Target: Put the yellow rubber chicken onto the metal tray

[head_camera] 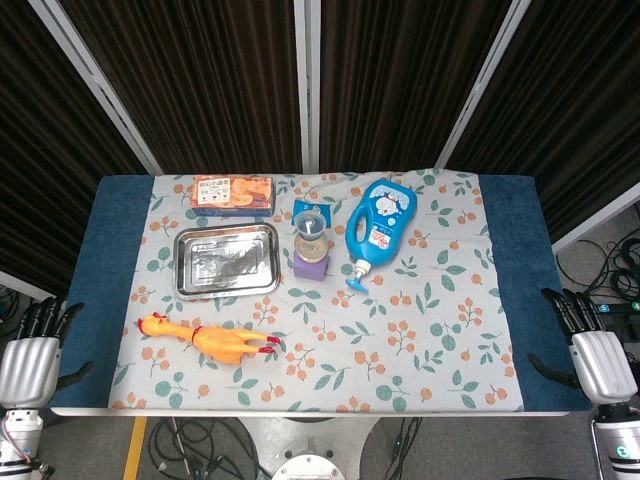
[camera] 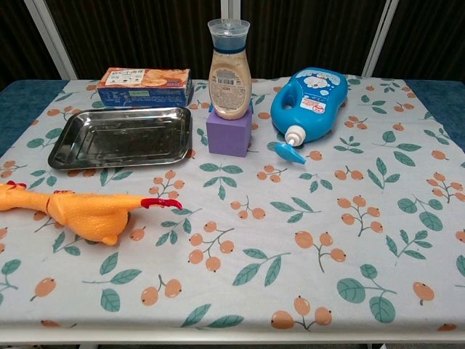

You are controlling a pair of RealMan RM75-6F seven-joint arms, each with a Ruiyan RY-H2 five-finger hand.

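The yellow rubber chicken (head_camera: 210, 339) (camera: 80, 211) lies on its side on the floral cloth, near the front left, head to the left and red feet to the right. Behind it the empty metal tray (head_camera: 190, 284) (camera: 69, 149) sits flat. My left hand (head_camera: 32, 358) hangs open off the table's left front corner, well left of the chicken. My right hand (head_camera: 594, 352) hangs open beyond the right front corner, holding nothing. Neither hand shows in the chest view.
An orange and blue snack box (head_camera: 232, 193) (camera: 144, 86) lies behind the tray. A bottle (head_camera: 310, 232) (camera: 230, 69) stands on a purple block (head_camera: 309, 267) (camera: 229, 132) right of the tray. A blue pump bottle (head_camera: 378, 228) (camera: 309, 109) lies further right.
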